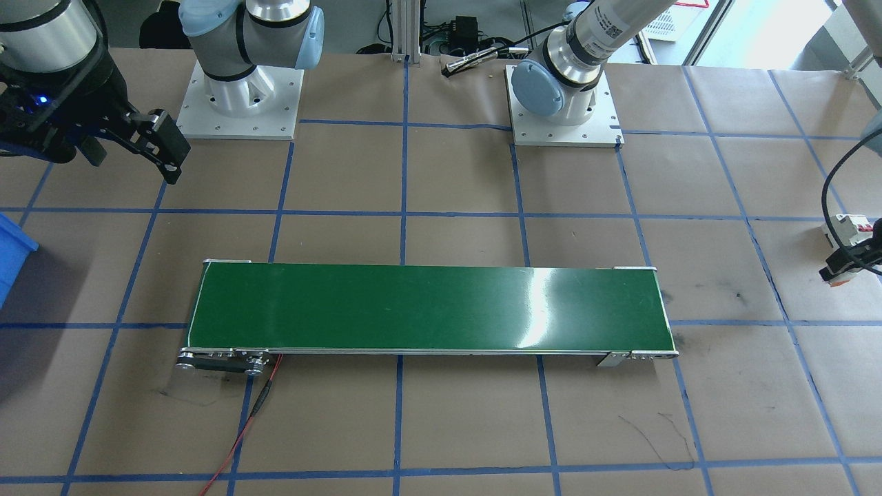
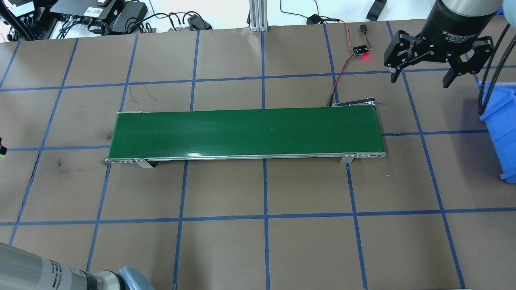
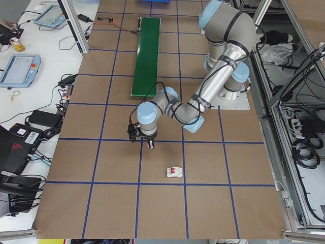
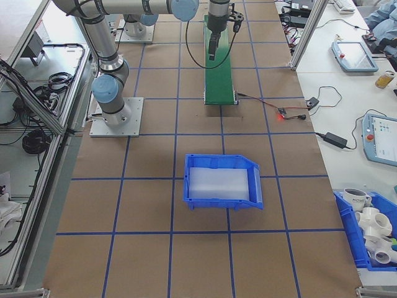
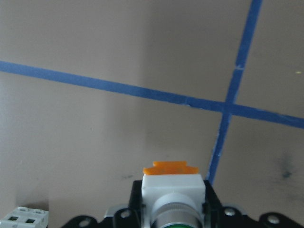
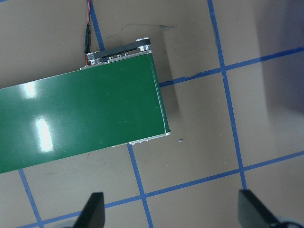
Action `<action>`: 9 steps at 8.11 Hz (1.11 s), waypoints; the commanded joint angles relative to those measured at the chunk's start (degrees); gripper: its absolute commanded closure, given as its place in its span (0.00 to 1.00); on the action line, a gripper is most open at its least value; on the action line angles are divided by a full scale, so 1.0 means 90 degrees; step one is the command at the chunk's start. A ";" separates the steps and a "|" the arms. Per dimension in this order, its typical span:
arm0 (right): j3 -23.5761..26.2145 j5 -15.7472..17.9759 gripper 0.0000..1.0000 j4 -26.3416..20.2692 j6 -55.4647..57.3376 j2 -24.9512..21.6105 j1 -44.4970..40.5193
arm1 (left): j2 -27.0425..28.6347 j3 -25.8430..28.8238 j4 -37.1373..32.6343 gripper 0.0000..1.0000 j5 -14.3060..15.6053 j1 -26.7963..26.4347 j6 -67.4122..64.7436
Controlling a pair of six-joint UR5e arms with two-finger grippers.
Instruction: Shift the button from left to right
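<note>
The button (image 5: pixel 173 189), white-bodied with an orange base and a green cap, sits between the fingers of my left gripper (image 3: pixel 147 139), which is shut on it. That gripper hovers low over the brown table beside a blue tape crossing, well off the left end of the green conveyor belt (image 2: pixel 246 131). In the front view the left gripper (image 1: pixel 849 265) shows at the right edge. My right gripper (image 2: pixel 421 76) hangs open and empty beyond the belt's right end, its fingertips (image 6: pixel 94 209) spread wide in its wrist view.
A white circuit breaker (image 3: pixel 174 172) with a red tab lies on the table close to the left gripper. A blue bin (image 2: pixel 500 121) stands at the right end. A small lit sensor board (image 2: pixel 361 50) with red and black wires lies behind the belt.
</note>
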State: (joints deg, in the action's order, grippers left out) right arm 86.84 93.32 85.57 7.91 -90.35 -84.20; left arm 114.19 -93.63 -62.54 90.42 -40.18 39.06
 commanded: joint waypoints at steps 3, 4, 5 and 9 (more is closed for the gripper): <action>0.0000 0.0051 0.00 -0.0006 0.0000 0.0010 0.0000 | -0.1494 -0.0065 -0.0717 1.00 -0.0106 -0.2200 -0.0169; 0.0000 0.0061 0.00 -0.0006 0.0000 0.0010 0.0010 | -0.1564 -0.0056 -0.0727 1.00 -0.0106 -0.2572 -0.0489; 0.0000 0.0061 0.00 -0.0006 0.0000 0.0010 0.0000 | -0.1574 -0.0056 -0.0717 1.00 -0.0106 -0.3002 -0.0986; 0.0000 0.0061 0.00 -0.0006 -0.0010 0.0010 0.0010 | -0.1351 -0.0162 -0.0737 1.00 -0.0067 -0.3914 -0.2084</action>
State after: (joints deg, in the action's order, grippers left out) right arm 86.84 93.79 85.52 7.91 -90.26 -84.17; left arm 100.77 -94.33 -69.12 89.59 -73.60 22.35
